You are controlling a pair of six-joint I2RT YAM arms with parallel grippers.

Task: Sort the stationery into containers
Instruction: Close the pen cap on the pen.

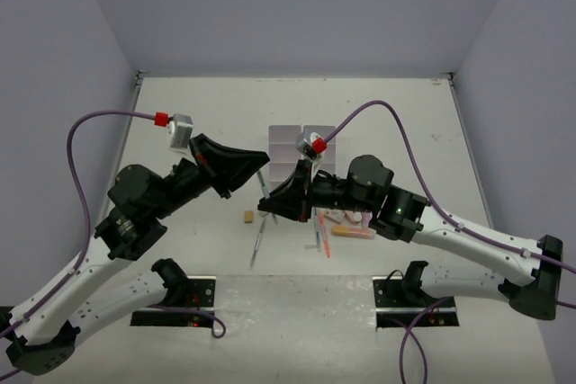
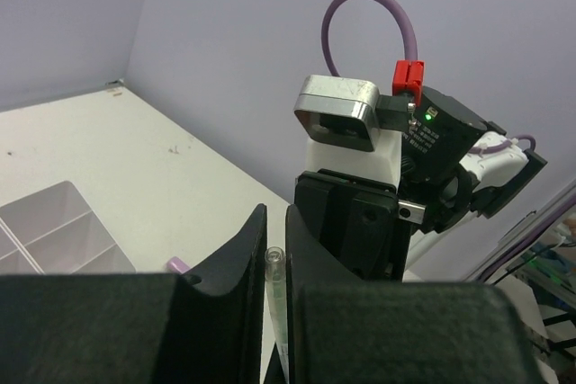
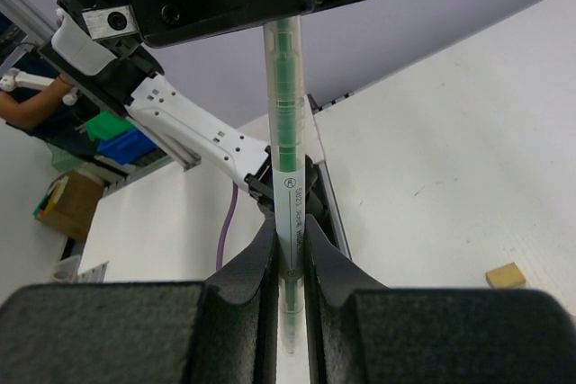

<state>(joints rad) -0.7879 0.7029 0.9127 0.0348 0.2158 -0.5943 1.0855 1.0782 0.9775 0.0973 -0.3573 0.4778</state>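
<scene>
Currently, a clear plastic pen with a green core (image 3: 286, 150) is held above the counter between both arms, just near of the white plastic six-compartment organizer (image 1: 290, 138). The right end effector (image 3: 290, 249) is clenched on the pen's near part, and the left end effector (image 2: 275, 254) is pinched on its far end. On the white counter (image 1: 180, 123) lie a tan block eraser (image 1: 247, 217), a thin grey pen (image 1: 256, 245) and, further right, an orange marker (image 1: 353, 232).

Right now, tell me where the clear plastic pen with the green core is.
Top view, centre: the pen spans left gripper and right gripper, both gripping it, at the white plastic organizer's near-left corner.
</scene>
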